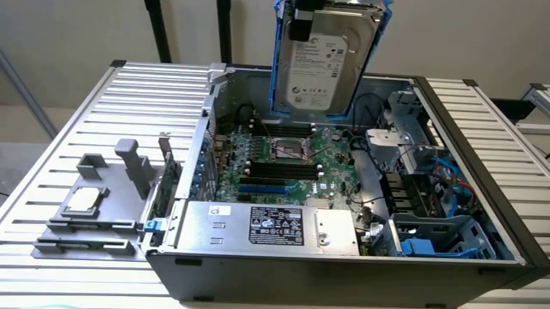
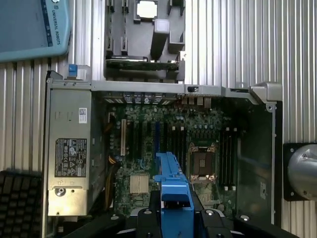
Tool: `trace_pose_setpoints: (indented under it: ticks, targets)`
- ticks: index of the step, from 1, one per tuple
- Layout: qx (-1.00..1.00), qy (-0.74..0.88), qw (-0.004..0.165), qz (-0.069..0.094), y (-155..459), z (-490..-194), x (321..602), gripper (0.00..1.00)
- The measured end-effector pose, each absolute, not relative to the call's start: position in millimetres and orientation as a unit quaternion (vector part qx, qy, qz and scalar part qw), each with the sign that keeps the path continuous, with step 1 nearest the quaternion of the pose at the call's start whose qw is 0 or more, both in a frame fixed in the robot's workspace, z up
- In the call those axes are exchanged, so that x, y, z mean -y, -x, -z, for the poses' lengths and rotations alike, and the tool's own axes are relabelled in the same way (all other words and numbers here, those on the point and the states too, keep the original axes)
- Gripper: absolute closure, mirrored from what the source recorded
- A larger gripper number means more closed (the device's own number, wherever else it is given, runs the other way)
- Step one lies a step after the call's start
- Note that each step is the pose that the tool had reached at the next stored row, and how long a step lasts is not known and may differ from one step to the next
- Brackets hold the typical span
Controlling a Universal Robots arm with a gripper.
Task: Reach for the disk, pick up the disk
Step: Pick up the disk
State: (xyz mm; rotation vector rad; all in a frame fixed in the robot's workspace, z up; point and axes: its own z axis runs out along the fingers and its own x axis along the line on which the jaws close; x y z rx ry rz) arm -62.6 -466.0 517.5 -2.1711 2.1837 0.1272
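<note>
Rectangular silver-grey metal disk with white printed label and bright blue plastic frame point(image 1: 320, 64) hangs upright in the air above the back half of the open grey desktop computer case point(image 1: 344, 270), label facing the exterior camera. Black gripper point(image 1: 311, 9) is clamped on the disk's top edge, touching nothing else

Exterior view gives the label side and the lift height; wrist view gives the blue frame edge point(image 2: 173, 198) end-on between the gripper's black parts, looking straight down onto the green motherboard point(image 2: 168, 148) and its bare CPU socket point(image 2: 202, 162)

Exterior also shows the grey plastic fixture point(image 1: 94, 206) holding a small square silver chip point(image 1: 84, 201), at the exterior view's left of the case

Case sits on a ribbed silver metal table point(image 1: 69, 129). Plain pale wall behind
</note>
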Motion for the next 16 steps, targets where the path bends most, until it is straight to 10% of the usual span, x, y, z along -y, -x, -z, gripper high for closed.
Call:
trace_pose_setpoints:
  ticks: [16]
  targets:
    - [-0.708, 0.704, 0.032, -0.044, 6.2, -520.1, 500.6, 0.67]
